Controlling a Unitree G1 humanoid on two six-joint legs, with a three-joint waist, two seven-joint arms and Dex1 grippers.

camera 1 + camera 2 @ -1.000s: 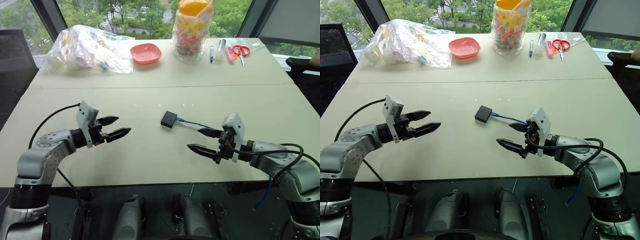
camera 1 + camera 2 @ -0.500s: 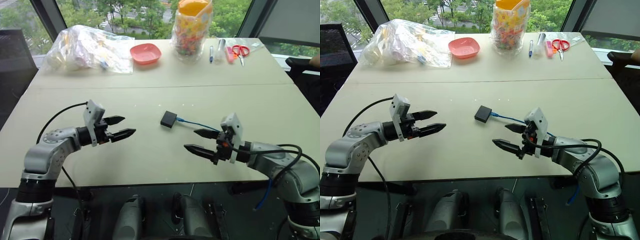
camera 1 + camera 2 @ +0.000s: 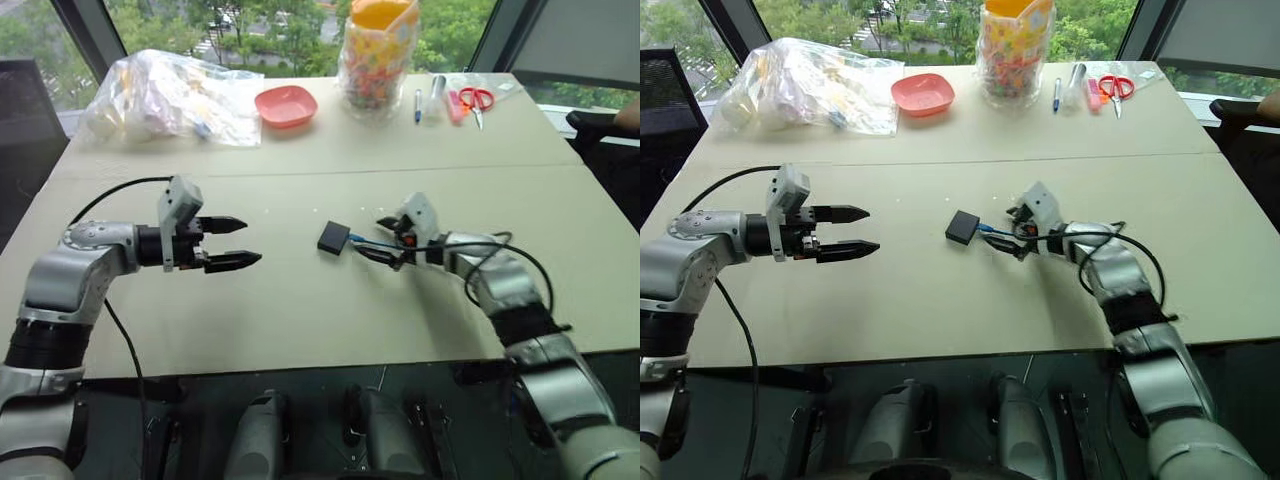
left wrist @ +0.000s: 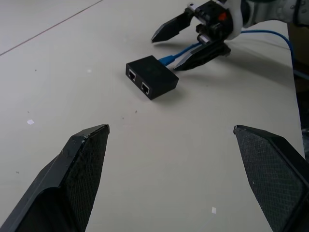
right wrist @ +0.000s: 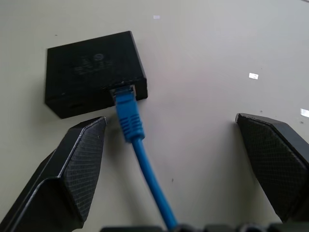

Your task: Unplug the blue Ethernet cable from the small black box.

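Head view: small black box mid-table, blue Ethernet cable leaving at 3 o'clock; right gripper spread wide, empty, straddling cable

Left wrist: left gripper wide, empty

Right wrist: box light, likely slides; pinch stiff plug

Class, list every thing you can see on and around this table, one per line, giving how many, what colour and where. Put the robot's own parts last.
small black box: one, matte black, table centre, two empty ports facing the left gripper.
blue Ethernet cable: one, bright blue, plugged into the box's edge on the right gripper's side.
table: one, beige.
dish: one, pink, far side of table.
plastic bag: one, clear, far left corner.
jar: one, clear with orange lid, beside the dish.
pens: a few, far right.
scissors: one pair, red handles, far right.
left gripper: one, black fingers, open, left of the box.
right gripper: one, open, astride the cable by the box.
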